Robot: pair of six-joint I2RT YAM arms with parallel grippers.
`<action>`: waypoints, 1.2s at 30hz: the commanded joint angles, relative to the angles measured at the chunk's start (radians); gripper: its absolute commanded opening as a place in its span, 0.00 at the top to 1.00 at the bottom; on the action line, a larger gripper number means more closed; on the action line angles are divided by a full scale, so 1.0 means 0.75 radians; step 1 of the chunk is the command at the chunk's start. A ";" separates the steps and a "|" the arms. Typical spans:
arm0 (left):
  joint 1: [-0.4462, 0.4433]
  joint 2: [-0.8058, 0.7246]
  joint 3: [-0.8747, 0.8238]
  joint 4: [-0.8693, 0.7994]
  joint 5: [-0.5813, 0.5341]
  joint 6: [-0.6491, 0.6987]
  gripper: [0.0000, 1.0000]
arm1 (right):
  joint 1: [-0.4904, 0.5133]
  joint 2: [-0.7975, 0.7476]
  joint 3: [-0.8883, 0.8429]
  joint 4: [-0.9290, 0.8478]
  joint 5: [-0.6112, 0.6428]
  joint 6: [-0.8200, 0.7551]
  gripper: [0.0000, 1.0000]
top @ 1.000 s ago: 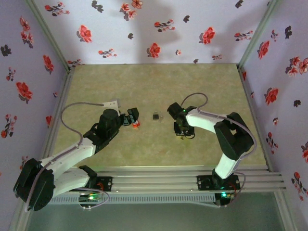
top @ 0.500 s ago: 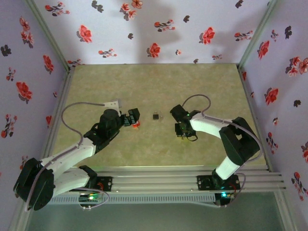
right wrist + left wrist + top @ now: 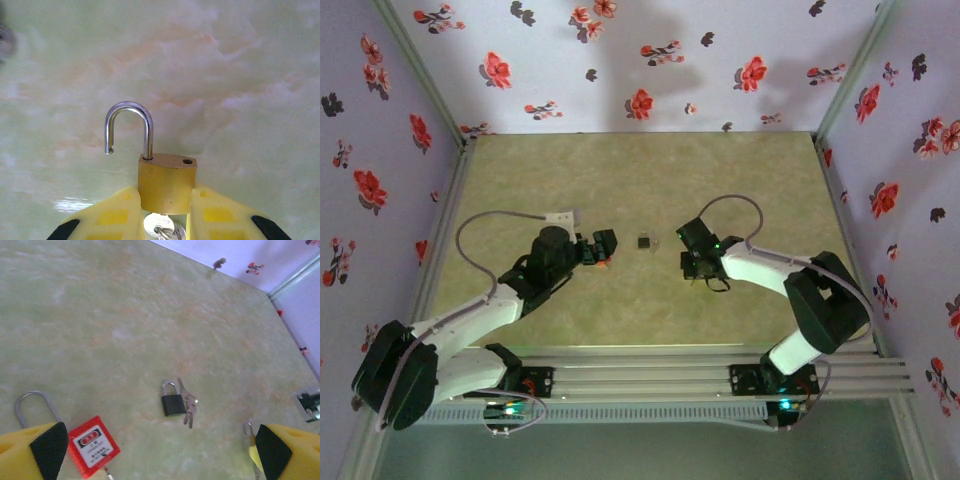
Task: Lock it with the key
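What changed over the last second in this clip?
The left gripper slid slightly right over the red padlock. The right arm's elbow swung outward; the right gripper, holding the brass padlock, barely shifted. The small black padlock stayed put; the right gripper closed on the brass one.

The right gripper (image 3: 166,200) has yellow fingers, and between them I see a brass-yellow padlock (image 3: 166,182) with a silver shackle. Beside the left gripper (image 3: 160,455), next to its black pad, is a red padlock (image 3: 93,445) with a white label. Ahead of that gripper is a black padlock (image 3: 173,404) with silver keys (image 3: 189,407). The table (image 3: 100,315) is pale green, marbled with orange. The walls (image 3: 670,60) are lilac with red and black flowers.
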 commanded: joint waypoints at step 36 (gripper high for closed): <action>-0.046 0.388 0.125 0.311 0.524 -0.196 0.16 | 0.241 -0.169 -0.025 0.280 -0.258 -0.105 0.82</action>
